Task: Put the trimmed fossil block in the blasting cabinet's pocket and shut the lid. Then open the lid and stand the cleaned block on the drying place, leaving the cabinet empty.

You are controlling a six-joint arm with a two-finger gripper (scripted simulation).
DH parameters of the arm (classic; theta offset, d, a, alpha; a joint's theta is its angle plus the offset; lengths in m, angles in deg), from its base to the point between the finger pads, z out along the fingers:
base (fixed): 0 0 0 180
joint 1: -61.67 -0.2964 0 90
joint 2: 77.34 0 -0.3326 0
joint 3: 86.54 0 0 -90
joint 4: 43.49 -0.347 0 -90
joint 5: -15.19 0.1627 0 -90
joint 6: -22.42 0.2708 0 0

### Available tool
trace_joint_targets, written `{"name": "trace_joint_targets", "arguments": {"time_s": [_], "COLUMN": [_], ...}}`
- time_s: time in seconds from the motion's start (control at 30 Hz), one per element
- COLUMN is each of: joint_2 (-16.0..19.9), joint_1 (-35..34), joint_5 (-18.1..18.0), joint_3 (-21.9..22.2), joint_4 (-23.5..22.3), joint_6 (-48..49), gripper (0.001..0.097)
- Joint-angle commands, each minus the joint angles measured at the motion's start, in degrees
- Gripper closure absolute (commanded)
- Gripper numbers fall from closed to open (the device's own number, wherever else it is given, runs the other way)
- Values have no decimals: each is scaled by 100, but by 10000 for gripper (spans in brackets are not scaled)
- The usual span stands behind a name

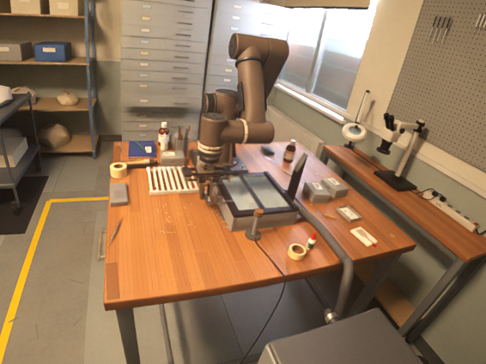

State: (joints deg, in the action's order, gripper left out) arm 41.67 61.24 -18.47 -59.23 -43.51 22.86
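Observation:
My gripper (209, 194) is down at the left edge of the blasting cabinet (257, 205), closed on something at the lid's left rim that is too small to make out. The cabinet is a low grey box with a dark-framed glass lid (254, 192) lying flat and closed over it. I cannot see the fossil block, and the glass does not show what is inside. The white ribbed drying rack (170, 180) sits just left of the gripper with nothing on it.
A grey hose (339, 253) runs from the cabinet's right side over the table's front edge. A foot-pedal post (255, 225) stands in front of the cabinet. Grey boxes (325, 189), tape rolls (297, 251) and bottles lie around; the near left tabletop holds little.

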Motion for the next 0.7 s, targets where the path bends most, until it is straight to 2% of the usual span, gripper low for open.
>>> {"name": "trace_joint_targets", "arguments": {"time_s": [0.0, 0.67], "joint_2": [-21, -181], "joint_1": [-1, -5], "joint_5": [-20, -183], "joint_3": [-4, -7], "joint_4": [3, 3], "joint_6": [0, 4], "gripper": [941, 941]}}
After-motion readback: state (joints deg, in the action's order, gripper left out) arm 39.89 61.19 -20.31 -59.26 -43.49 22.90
